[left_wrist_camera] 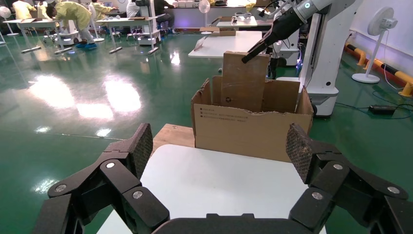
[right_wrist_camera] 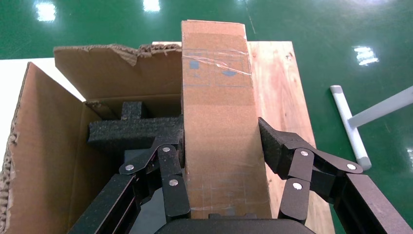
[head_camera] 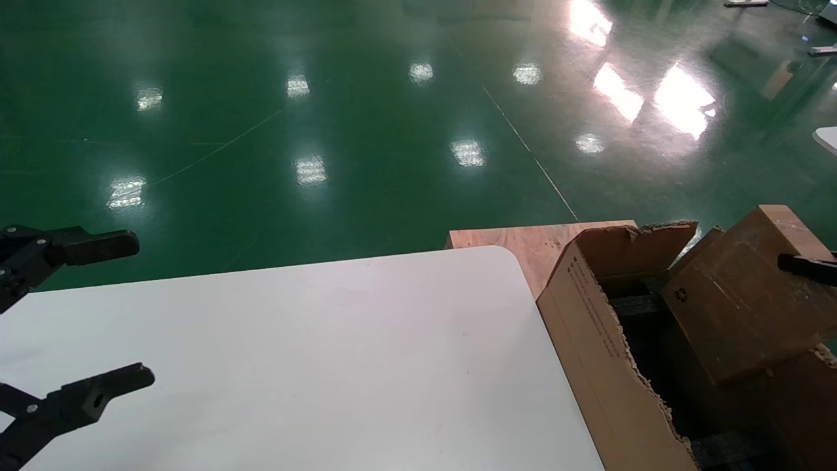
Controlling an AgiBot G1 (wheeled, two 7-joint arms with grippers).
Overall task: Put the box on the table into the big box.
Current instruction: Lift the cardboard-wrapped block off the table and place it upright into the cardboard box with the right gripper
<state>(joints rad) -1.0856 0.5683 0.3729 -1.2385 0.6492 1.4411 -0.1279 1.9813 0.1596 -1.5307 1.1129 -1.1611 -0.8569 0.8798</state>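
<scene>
The big box (head_camera: pixel 592 340) bears small, unreadable print.

box (right_wrist_camera: pixel 221 122) reddish-brown | big box (head_camera: pixel 592 340) brown, black foam (right_wrist_camera: pixel 139 131) | table (head_camera: pixel 314 366) white

big box (head_camera: pixel 608 353) cut off at frame edge, printed text illegible

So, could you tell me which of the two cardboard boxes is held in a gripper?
The small taped box, clamped by the right gripper; the torn big box sits unheld.
</scene>
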